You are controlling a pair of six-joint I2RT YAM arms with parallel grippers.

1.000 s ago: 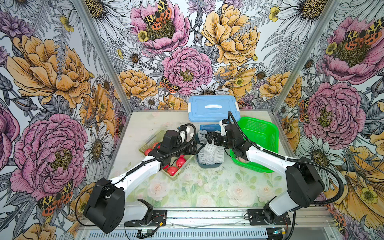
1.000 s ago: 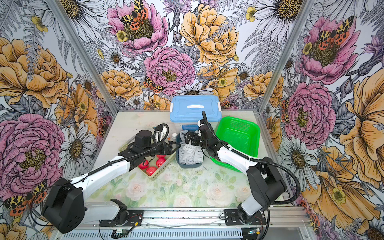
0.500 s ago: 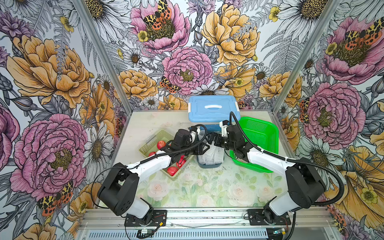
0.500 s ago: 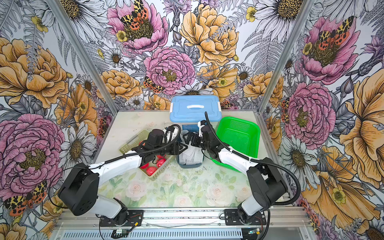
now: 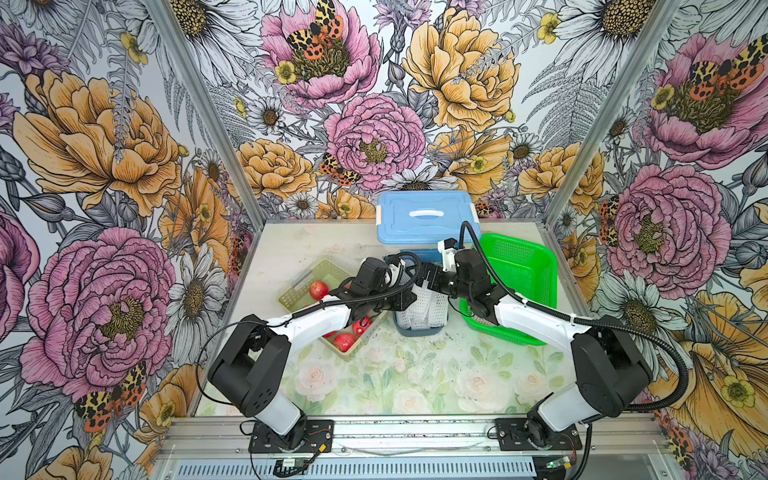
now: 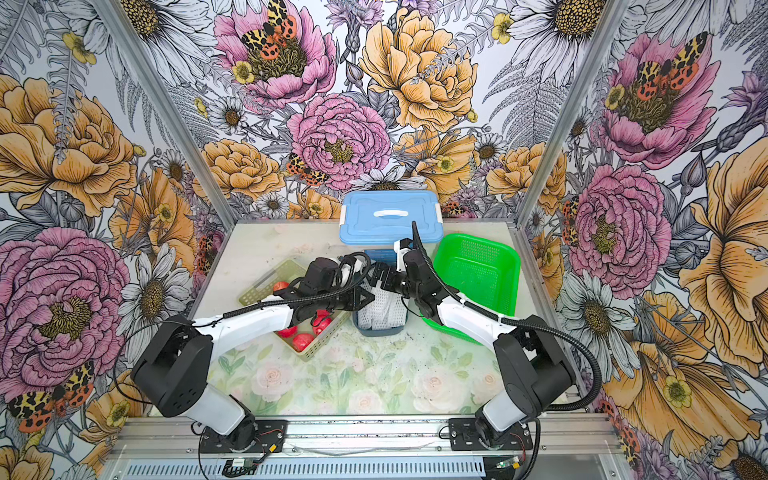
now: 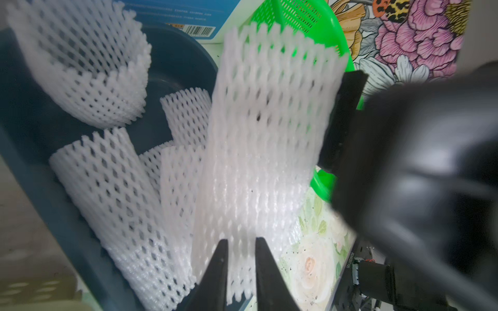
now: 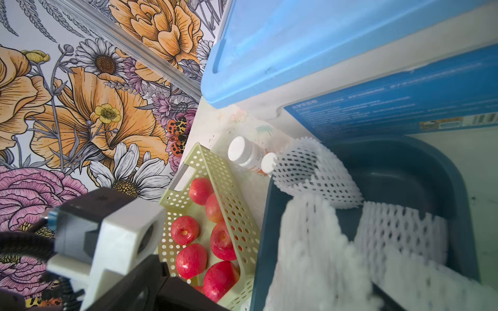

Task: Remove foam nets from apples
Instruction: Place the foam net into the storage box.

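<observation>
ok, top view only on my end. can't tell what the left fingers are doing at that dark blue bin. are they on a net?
Observer: Yes. The left wrist view shows the left fingers pinched on the frilly end of one foam net at the dark blue bin.
Operator: Any apples netted?
Observer: One, partly visible in the green basket. In the right wrist view the apples in the cream perforated tray are bare.
Operator: Anything hidden under the arms?
Observer: Two white-capped pill bottles, in the gap between tray, bin and blue lidded box.
</observation>
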